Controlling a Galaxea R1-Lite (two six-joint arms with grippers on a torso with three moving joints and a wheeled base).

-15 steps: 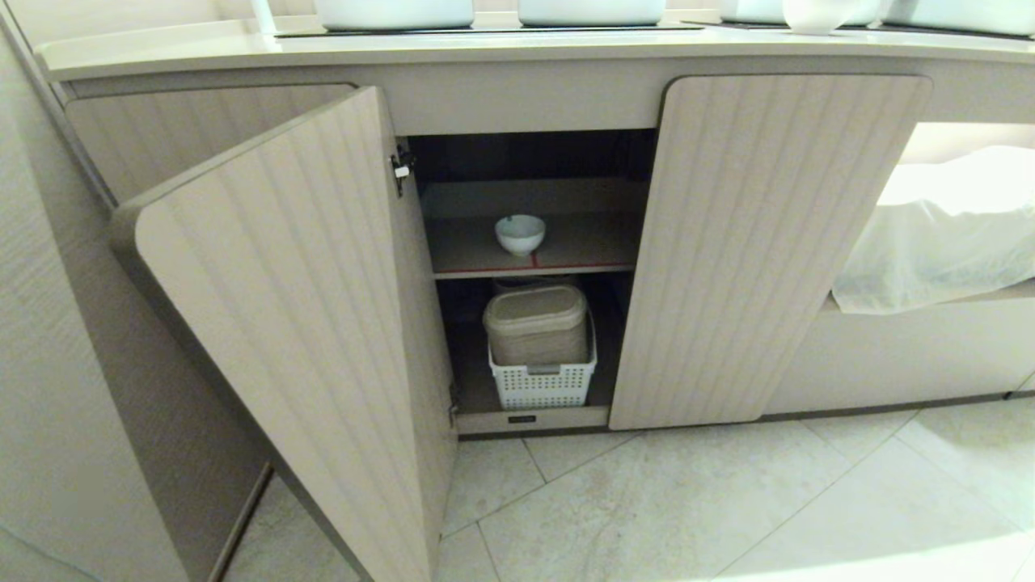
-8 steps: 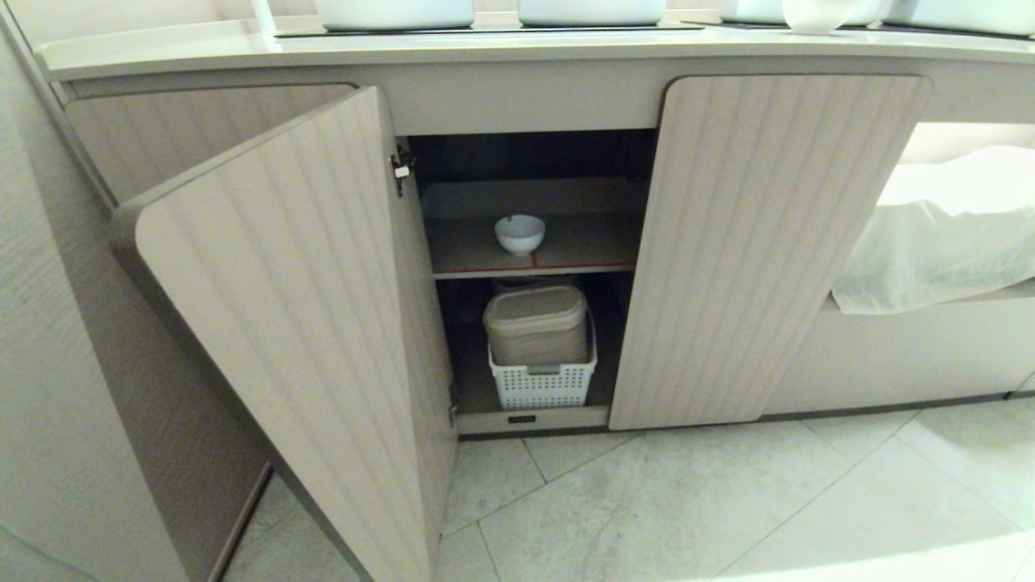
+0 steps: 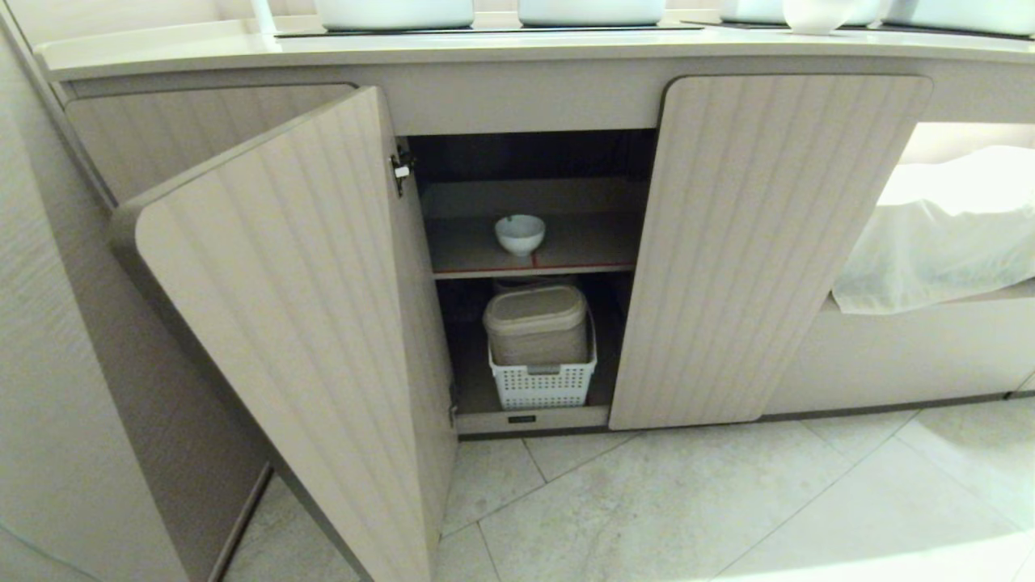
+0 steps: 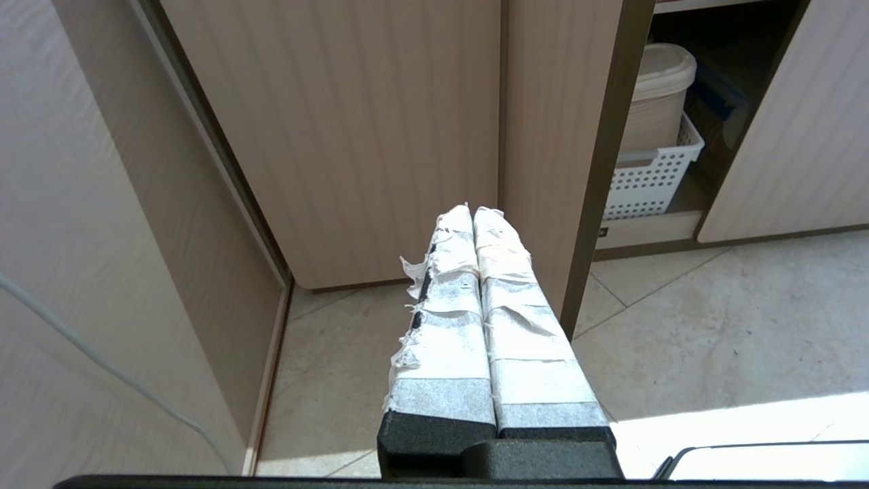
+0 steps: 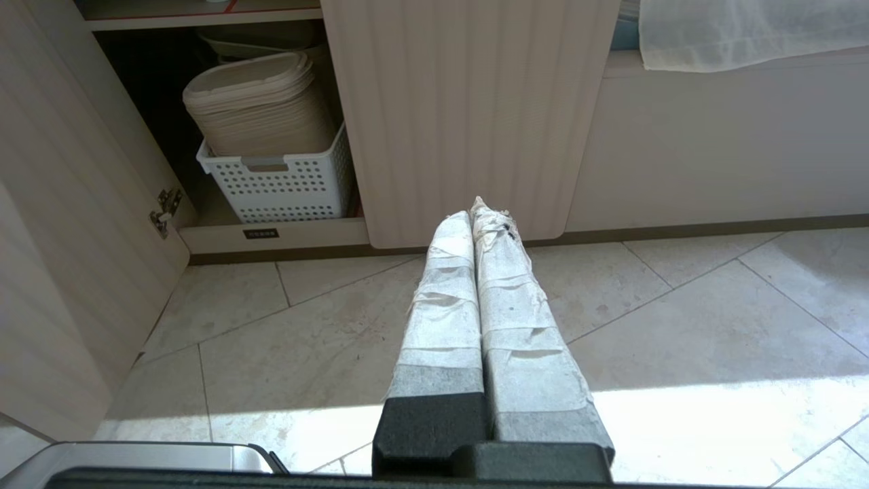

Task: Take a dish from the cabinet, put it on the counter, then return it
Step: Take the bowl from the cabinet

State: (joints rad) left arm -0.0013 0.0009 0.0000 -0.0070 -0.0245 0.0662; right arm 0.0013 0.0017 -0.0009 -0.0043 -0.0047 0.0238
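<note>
The left gripper [image 4: 473, 212] & right gripper [image 5: 478, 212] both hang low over the floor tiles [image 5: 339, 319], fingers pressed together w/ nothing in them, so no grab has begun. Far ahead of & above them, the dish [image 3: 520, 234] sits on the cabinet [image 3: 752, 242] shelf behind the open door [image 3: 283, 307], easy to reach. The counter [image 3: 485, 44] is farther up; no writing I can read.

Middle door [image 3: 291, 323] swung wide; opening to shelf [image 3: 582, 242] unobstructed; closed right door [image 3: 768, 242] borders it.
</note>
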